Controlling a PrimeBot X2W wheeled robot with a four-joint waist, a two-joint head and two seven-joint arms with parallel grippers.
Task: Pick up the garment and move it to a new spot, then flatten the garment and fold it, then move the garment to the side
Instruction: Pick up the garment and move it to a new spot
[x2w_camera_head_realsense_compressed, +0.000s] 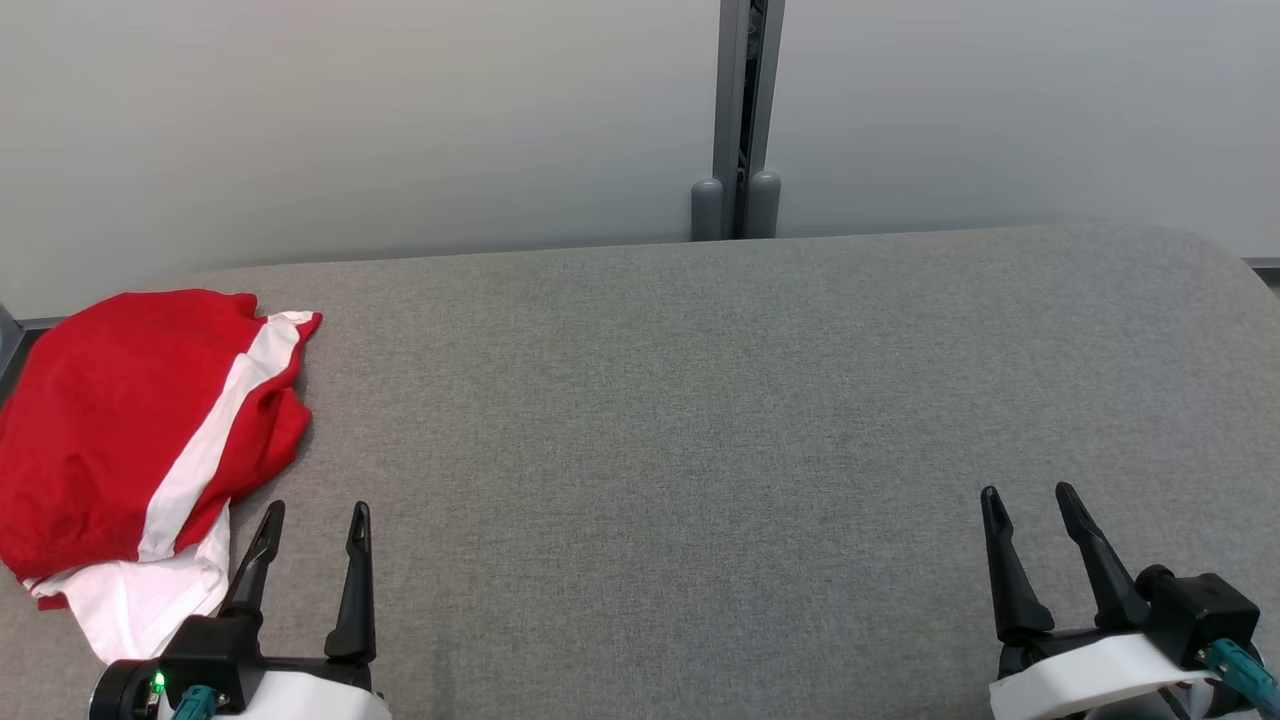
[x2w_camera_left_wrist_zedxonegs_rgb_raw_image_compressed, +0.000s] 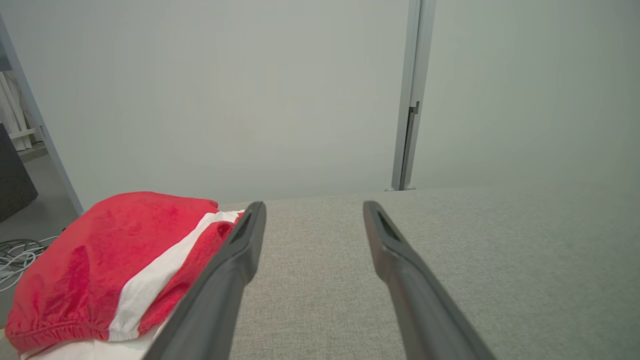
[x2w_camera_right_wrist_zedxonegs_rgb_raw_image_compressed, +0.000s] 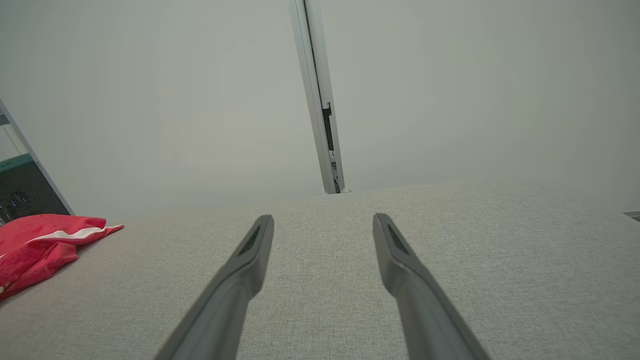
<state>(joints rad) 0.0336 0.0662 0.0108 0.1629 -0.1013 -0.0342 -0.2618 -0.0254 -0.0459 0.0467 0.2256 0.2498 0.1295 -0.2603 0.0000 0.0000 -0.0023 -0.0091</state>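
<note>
The garment (x2w_camera_head_realsense_compressed: 120, 420) is a red cloth with a white stripe and white lower part, lying in a loose heap at the left end of the grey fabric table (x2w_camera_head_realsense_compressed: 700, 400). It also shows in the left wrist view as a red mound (x2w_camera_left_wrist_zedxonegs_rgb_raw_image_compressed: 100, 260) and at the far left of the right wrist view (x2w_camera_right_wrist_zedxonegs_rgb_raw_image_compressed: 40, 245). My left gripper (x2w_camera_head_realsense_compressed: 315, 512) stands open at the lower left, just right of the garment's white edge, not touching it. My right gripper (x2w_camera_head_realsense_compressed: 1030, 495) is open at the lower right, far from the garment, with nothing between its fingers.
A pale wall with a grey vertical post (x2w_camera_head_realsense_compressed: 740, 120) runs behind the table's far edge. The table's right end is rounded (x2w_camera_head_realsense_compressed: 1230, 260). Beyond the table's left end lie white cables on the floor (x2w_camera_left_wrist_zedxonegs_rgb_raw_image_compressed: 15, 255) and a dark object (x2w_camera_left_wrist_zedxonegs_rgb_raw_image_compressed: 12, 175).
</note>
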